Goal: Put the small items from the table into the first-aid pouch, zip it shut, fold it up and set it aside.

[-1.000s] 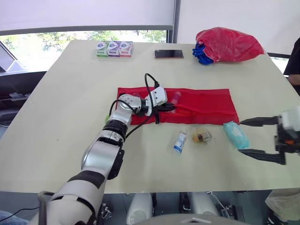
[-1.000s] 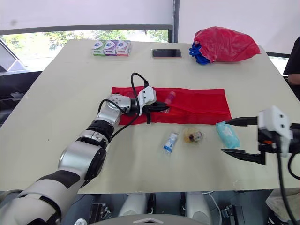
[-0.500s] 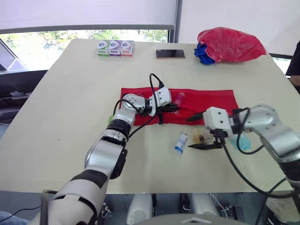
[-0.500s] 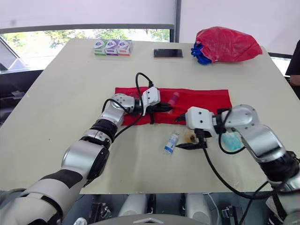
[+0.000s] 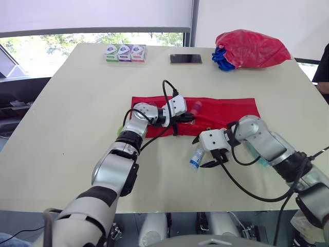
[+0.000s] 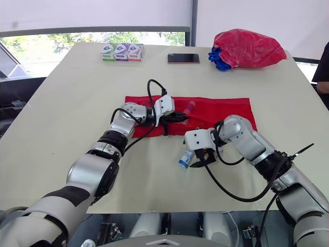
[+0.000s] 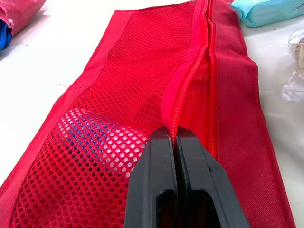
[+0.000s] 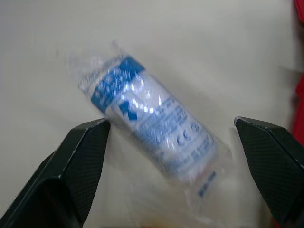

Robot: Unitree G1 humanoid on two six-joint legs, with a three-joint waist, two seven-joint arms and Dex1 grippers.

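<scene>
The red first-aid pouch (image 5: 221,116) lies flat and unfolded at the table's middle, with a pink tube (image 5: 196,106) inside its mesh pocket. My left gripper (image 5: 190,118) is shut on the pouch's zipper edge (image 7: 176,107), holding the opening slightly apart. A small white-and-blue wrapped bandage roll (image 5: 195,157) lies on the table in front of the pouch. My right gripper (image 5: 202,153) is open with a finger on each side of the roll (image 8: 152,128); the fingers (image 8: 80,156) stand clear of it. A teal packet (image 7: 266,12) and a crinkled clear wrapper (image 7: 295,66) lie near the pouch's right end.
A red plastic bag (image 5: 252,49) with a blue item sits at the far right. A phone (image 5: 185,59) and three small boxes (image 5: 126,53) lie along the far edge. A person's dark sleeve (image 5: 323,64) shows at the right border.
My right arm has swung in from the table's right edge, past the clear wrapper, to the bandage roll, staying open. The left gripper has kept its hold on the pouch.
</scene>
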